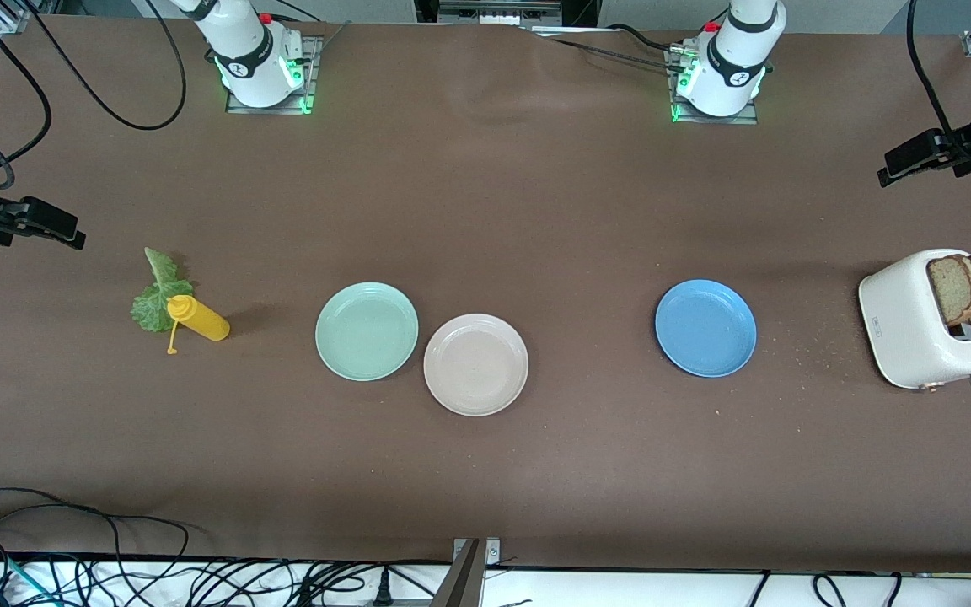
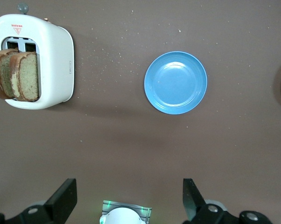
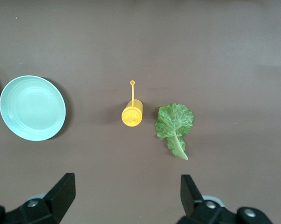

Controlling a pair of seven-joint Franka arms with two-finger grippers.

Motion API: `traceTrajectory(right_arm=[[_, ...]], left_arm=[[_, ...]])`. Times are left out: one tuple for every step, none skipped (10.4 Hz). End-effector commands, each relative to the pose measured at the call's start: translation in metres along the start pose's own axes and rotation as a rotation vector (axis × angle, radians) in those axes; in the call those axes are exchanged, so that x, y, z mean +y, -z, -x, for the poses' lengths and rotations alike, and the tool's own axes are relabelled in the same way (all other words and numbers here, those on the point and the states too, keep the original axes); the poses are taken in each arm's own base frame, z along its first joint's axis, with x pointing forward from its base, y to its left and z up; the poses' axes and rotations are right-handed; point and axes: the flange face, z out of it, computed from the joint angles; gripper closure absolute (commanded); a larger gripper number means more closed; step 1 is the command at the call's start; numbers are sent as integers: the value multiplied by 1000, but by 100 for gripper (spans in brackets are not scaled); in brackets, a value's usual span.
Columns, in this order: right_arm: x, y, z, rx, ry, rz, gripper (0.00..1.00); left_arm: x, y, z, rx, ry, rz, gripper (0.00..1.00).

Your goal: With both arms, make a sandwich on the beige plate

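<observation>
On the brown worktop [image 1: 485, 211], the beige plate [image 1: 475, 364] lies bare near the middle, closer to the front camera's edge than to the robots' bases, with a mint-green plate [image 1: 367, 330] just beside it toward the right arm's end. A blue plate [image 1: 705, 328] lies well apart toward the left arm's end. Near that end's edge stands a white toaster [image 1: 915, 324], two slices of brown bread [image 1: 968, 288] jutting from its slots and crumbs [image 1: 814, 341] scattered between it and the blue plate. Toward the right arm's end, a crinkly lettuce leaf [image 1: 157, 295] lies flat on the worktop, with a yellow squeeze bottle [image 1: 196, 317] standing upright a little apart from the leaf.

The left end effector [image 1: 915, 160] hangs in the air at the left arm's end of the worktop, over bare surface by the toaster; in the left wrist view its fingers [image 2: 61, 200] stand spread wide, gripping nothing. The right end effector [image 1: 39, 221] hangs likewise at the right arm's end, over bare surface near the lettuce, its fingers [image 3: 61, 193] also spread wide and empty.
</observation>
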Motion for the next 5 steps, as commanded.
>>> traceTrajectory(right_arm=[[3,1,2,0,1,-18,0],[3,1,2,0,0,-18,0],[6,1,2,0,-4,-18,0],[8,1,3,0,-9,-18,0],[9,1,3,0,-9,-18,0]], left_arm=[[-3,7,1,2,-14,-22,0],[-3,6,1,0,-13,-21,0],[-3,7,1,2,-12,-23,0],[-3,7,1,2,-14,-22,0],[-3,7,1,2,-14,-23,0]])
